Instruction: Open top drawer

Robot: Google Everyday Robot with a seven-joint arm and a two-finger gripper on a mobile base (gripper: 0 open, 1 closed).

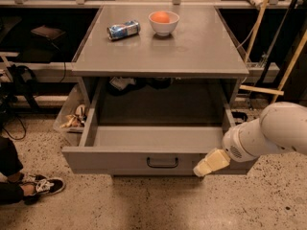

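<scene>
The top drawer (120, 159) is a wide grey metal drawer with a flat front and a small black bar handle (162, 162) at its centre. It stands pulled far out of the grey cabinet (192, 51), and dark things with a white patch lie at its back. My gripper (211, 163), cream-coloured on a white arm (273, 135), is in front of the right part of the drawer front. It is to the right of the handle and apart from it. The narrower drawers are hidden below the open one.
On the cabinet top lie a crushed blue can (123, 29) and a white bowl (163, 22) with an orange thing in it. A clear bin of clutter (72, 118) sits left of the cabinet. A person's shoe (43, 185) is on the floor at left. Wooden poles (256, 89) lean at right.
</scene>
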